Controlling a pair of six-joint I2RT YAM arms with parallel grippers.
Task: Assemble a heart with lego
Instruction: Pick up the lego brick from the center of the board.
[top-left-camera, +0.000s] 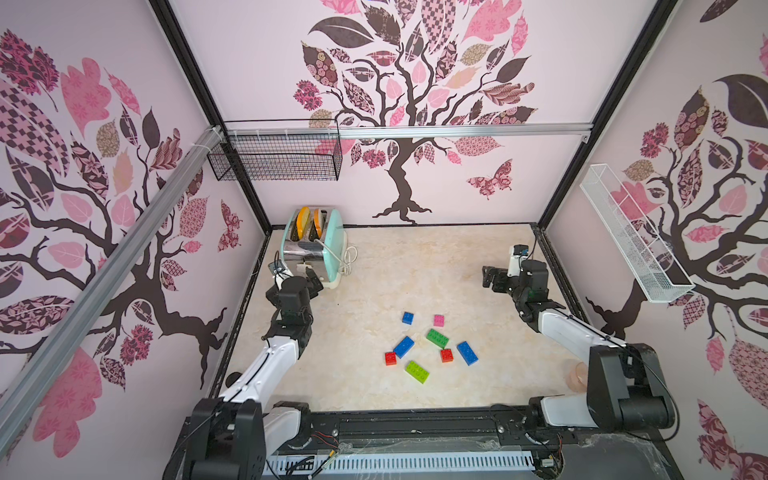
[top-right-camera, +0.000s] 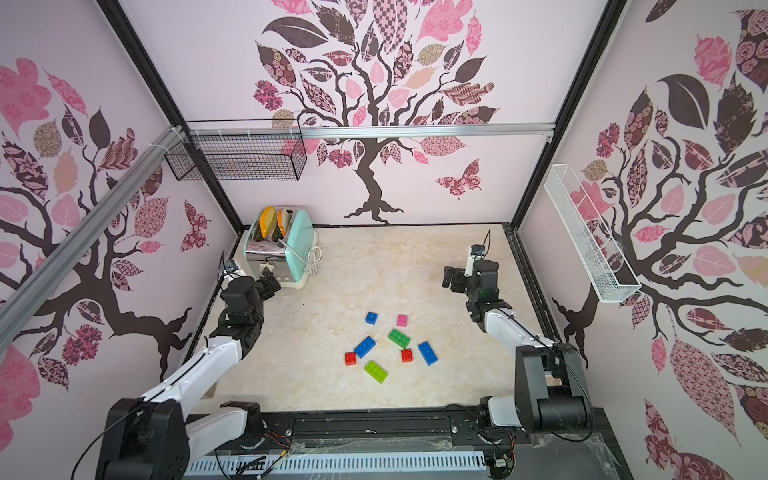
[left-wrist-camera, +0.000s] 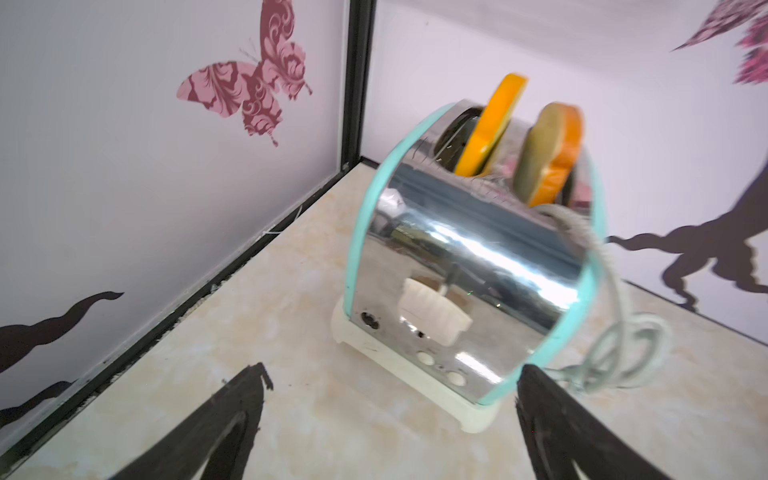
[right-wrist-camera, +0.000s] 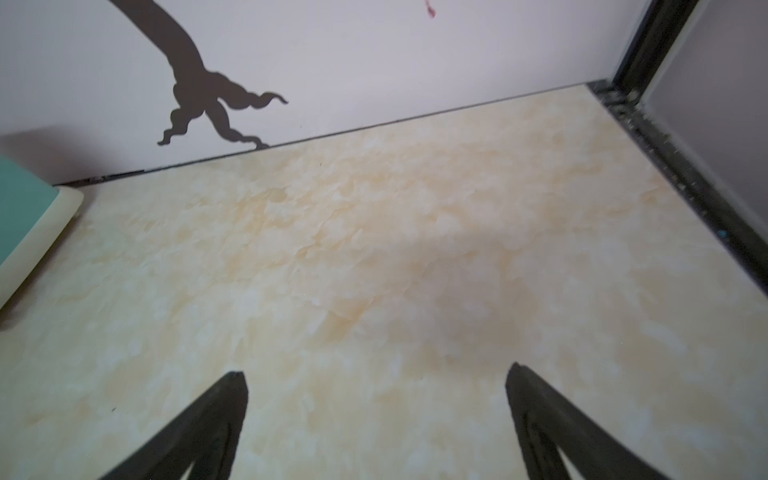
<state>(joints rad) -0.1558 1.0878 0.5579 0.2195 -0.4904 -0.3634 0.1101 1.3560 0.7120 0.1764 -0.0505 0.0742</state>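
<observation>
Well behind the fingers, our left arm (top-left-camera: 276, 359) and right arm (top-left-camera: 575, 332) wear white shells between bulky black joint housings, with a thin black cable running along each white link. Our left fingers (left-wrist-camera: 216, 432) and right fingers (right-wrist-camera: 199, 432) are matte black, tapering to narrow tips.

Eight studded lego bricks are lying unjoined, studs up, near-centre: small blue brick (top-left-camera: 407, 318) and pink brick (top-left-camera: 439, 320) farthest; dark green brick (top-left-camera: 437, 338), left long blue brick (top-left-camera: 404, 347), right long blue brick (top-left-camera: 467, 353), left red brick (top-left-camera: 390, 358) and right red brick (top-left-camera: 446, 355) between; lime brick (top-left-camera: 417, 371) nearest.
</observation>
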